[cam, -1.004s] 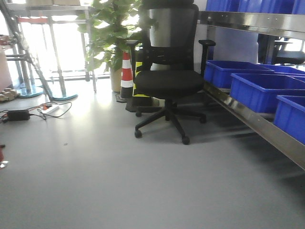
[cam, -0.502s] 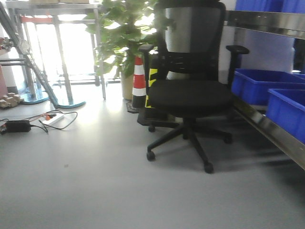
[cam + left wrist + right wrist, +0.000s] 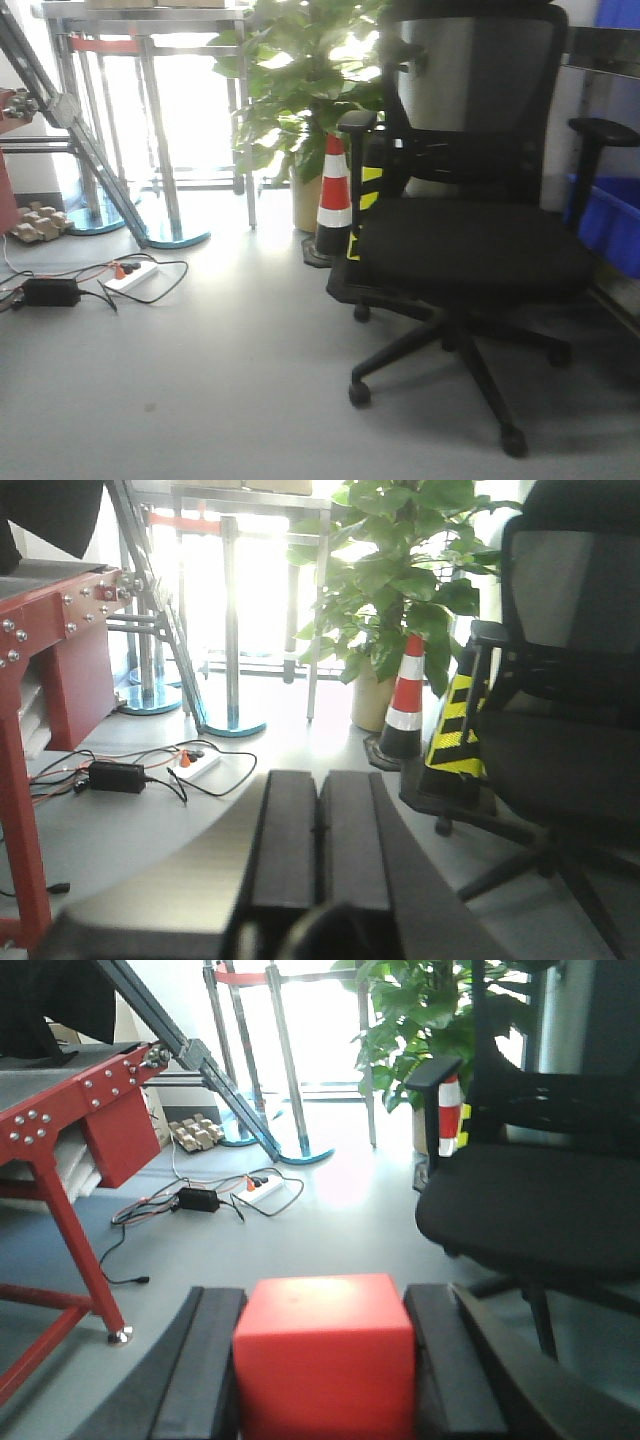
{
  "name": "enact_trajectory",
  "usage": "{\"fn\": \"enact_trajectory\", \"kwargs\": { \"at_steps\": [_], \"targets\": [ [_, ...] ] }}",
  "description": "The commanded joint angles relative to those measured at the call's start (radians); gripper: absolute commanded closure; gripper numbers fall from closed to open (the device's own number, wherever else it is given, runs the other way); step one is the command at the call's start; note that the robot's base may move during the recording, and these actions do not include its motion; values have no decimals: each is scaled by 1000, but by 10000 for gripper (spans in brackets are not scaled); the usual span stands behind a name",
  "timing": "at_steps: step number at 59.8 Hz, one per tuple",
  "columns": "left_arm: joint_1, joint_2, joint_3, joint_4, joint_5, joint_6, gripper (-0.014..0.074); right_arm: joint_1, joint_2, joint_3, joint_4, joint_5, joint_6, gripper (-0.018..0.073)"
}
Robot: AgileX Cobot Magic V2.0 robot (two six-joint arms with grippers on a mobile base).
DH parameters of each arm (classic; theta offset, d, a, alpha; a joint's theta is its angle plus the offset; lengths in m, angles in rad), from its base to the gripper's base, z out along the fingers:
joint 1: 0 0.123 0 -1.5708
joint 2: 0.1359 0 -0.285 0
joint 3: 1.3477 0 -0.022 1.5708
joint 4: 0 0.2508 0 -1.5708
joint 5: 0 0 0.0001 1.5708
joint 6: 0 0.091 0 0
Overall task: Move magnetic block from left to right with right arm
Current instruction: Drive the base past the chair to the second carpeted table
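Your front view has closed in on the office chair point(image 3: 470, 240). Your right hand point(image 3: 325, 1305) pinches the magnetic block point(image 3: 325, 1360) squarely between its 2 fingers point(image 3: 208, 1360), secure for carrying right; left hand point(image 3: 318, 825) sits pressed together.

Grey floor point(image 3: 340, 1230) spreads ahead of the right gripper point(image 3: 328, 1360). An office chair point(image 3: 540, 1200) stands ahead-right; a power strip point(image 3: 262, 1188) and black adapter point(image 3: 197, 1198) lie ahead-left.

Workshop-style lab room
Grey floor point(image 3: 200, 400) with mesh office chair point(image 3: 470, 240), traffic cone point(image 3: 336, 195), potted plant point(image 3: 300, 90), blue storage bin point(image 3: 612, 225), red bolted steel worktop point(image 3: 60, 1110), power strip point(image 3: 133, 277) and black power adapter point(image 3: 50, 291).
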Motion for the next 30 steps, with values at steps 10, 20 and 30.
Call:
{"fn": "enact_trajectory", "kwargs": {
  "at_steps": [10, 20, 30],
  "targets": [
    [-7, -11, 9, 0, -90, -7, 712, -5, 18, -24, -13, -90, -9, 397],
    [-7, -11, 9, 0, -90, -7, 713, -5, 18, -24, -13, -91, -9, 397],
    [-7, -11, 9, 0, -90, -7, 713, -5, 18, -24, -13, -91, -9, 397]
  ]
}}
